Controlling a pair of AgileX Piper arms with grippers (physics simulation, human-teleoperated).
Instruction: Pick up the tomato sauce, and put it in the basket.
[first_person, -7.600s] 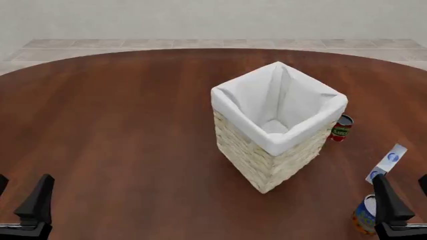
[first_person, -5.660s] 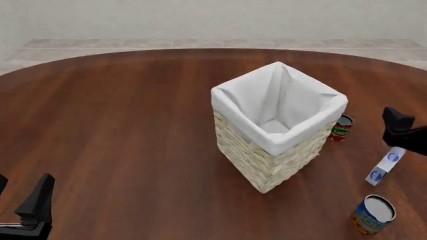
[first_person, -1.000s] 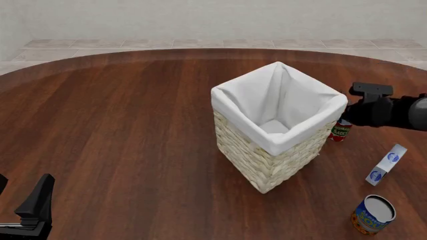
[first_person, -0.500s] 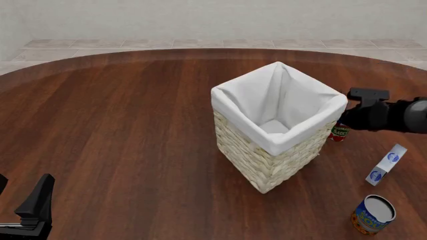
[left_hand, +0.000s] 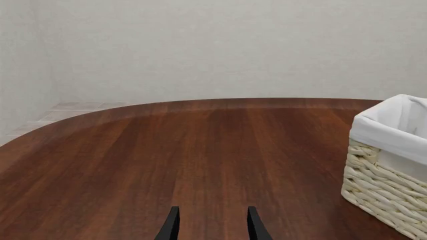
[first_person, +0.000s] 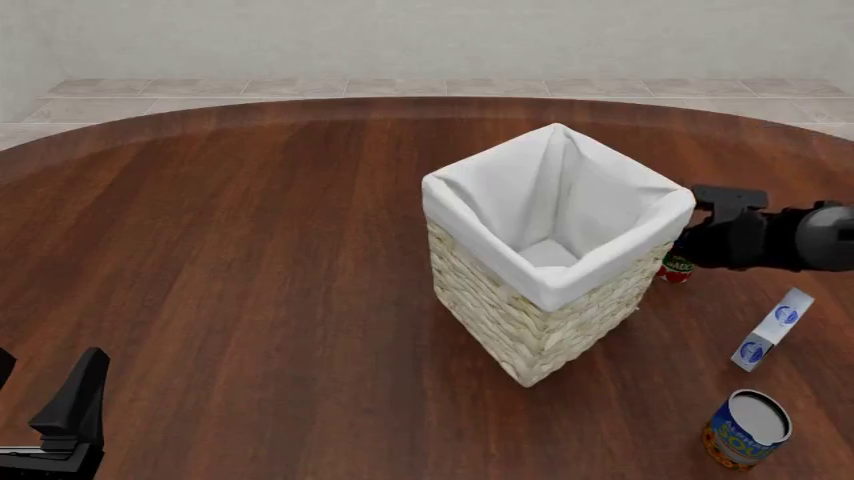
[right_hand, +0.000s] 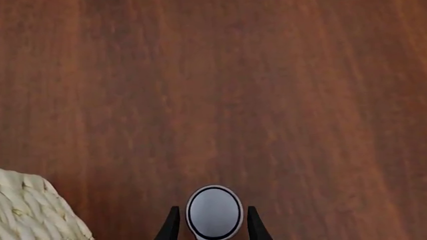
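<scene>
Fingers (right_hand: 173, 222) of right gripper (right_hand: 210, 225) spread, straddling small red silver-topped tomato sauce can (right_hand: 214, 212) beside cream wicker basket (first_person: 534, 320); left gripper (left_hand: 210, 227) fingers parted, empty.

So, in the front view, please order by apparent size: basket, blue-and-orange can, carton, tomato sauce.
1. basket, by far the largest.
2. blue-and-orange can, though nearest the camera.
3. carton, clearly smaller than that can.
4. tomato sauce, mostly hidden by the right gripper.

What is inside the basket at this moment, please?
The basket shows only its white cloth lining; nothing lies on the visible part of its floor. The near corner of the floor is hidden by the folded rim.
</scene>
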